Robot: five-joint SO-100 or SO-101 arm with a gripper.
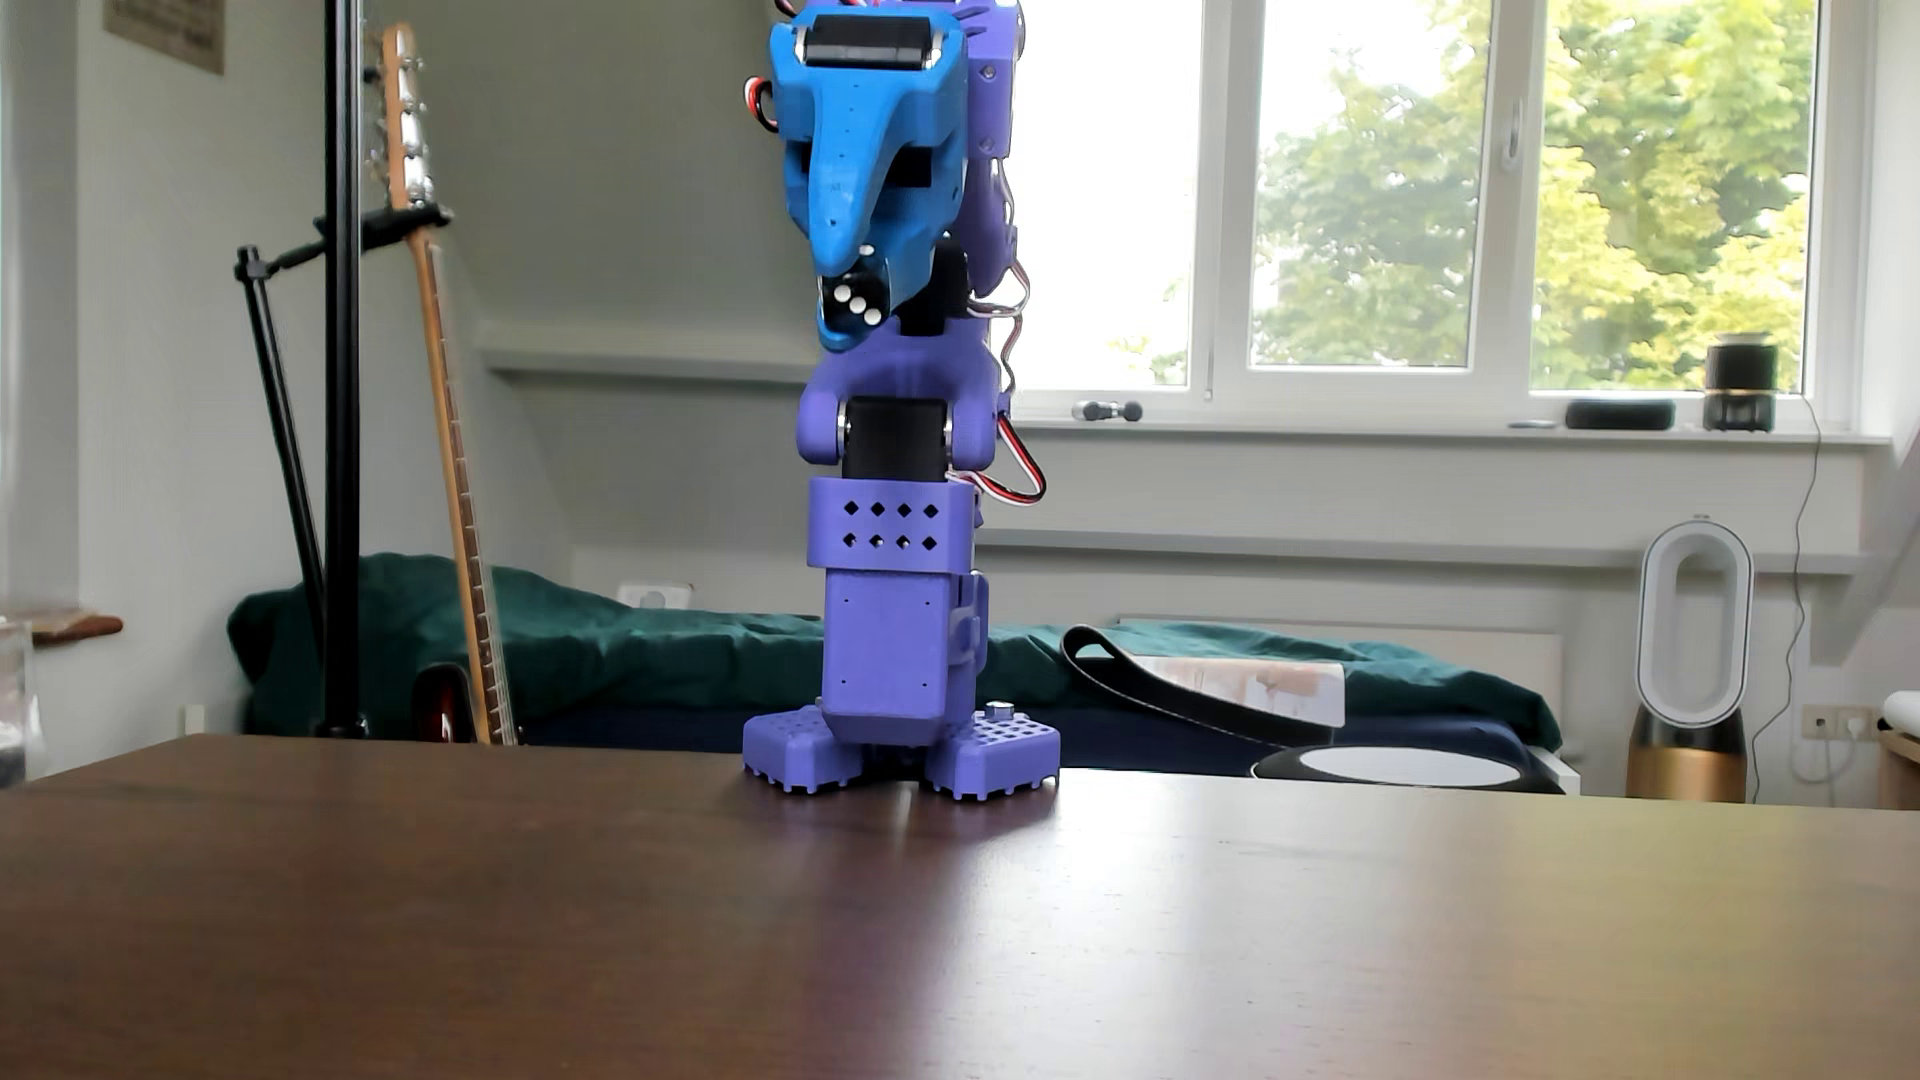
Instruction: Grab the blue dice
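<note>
One dark pipped die point(854, 299), pinched in blue tool point(847, 296)

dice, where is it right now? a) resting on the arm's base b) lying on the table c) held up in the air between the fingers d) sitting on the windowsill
c, the dark dice with white pips sits clamped in the blue gripper, high above the bare brown table.
</note>
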